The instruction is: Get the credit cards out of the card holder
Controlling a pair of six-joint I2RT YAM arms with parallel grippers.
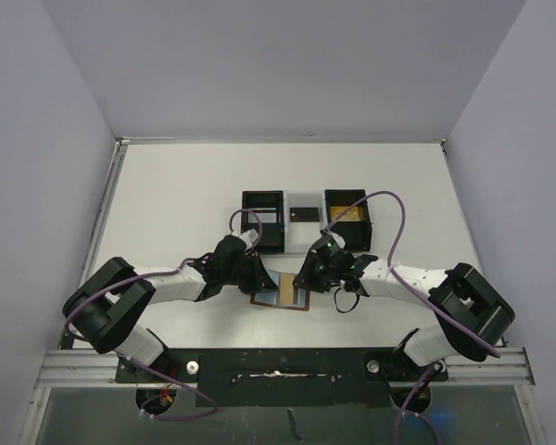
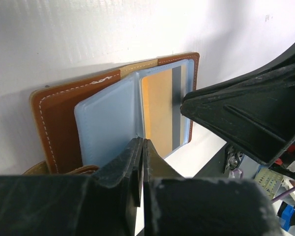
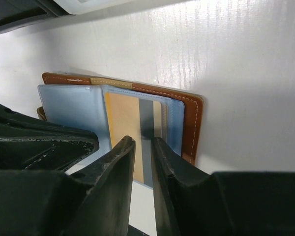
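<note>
Left gripper (image 2: 142,145): fingers pressed together with no gap, tips at the near edge of the open card holder (image 2: 54,123), at its centre fold; whether they pinch the pocket's edge cannot be told. Right gripper (image 3: 142,142): fingers parted by a narrow gap, tips low over the pocket that holds a card, whose grey stripe shows through the gap; contact with the card cannot be told. Seen from above, the two arms reach inward from the near corners and meet over the card holder.

Table (image 1: 167,204): white, carrying everything below.

Tray (image 1: 263,194): black and white with three compartments, at the centre of the table, beyond the grippers.

The card holder lies opened flat between the two grippers, brown leather underneath and blue-grey pockets facing up.

Credit cards: one gold-tan card (image 3: 123,123) sits in the card holder's pocket on the right arm's side; another (image 1: 346,218) lies in the tray's right compartment.

Small black card (image 1: 304,213): in the tray's middle compartment.
</note>
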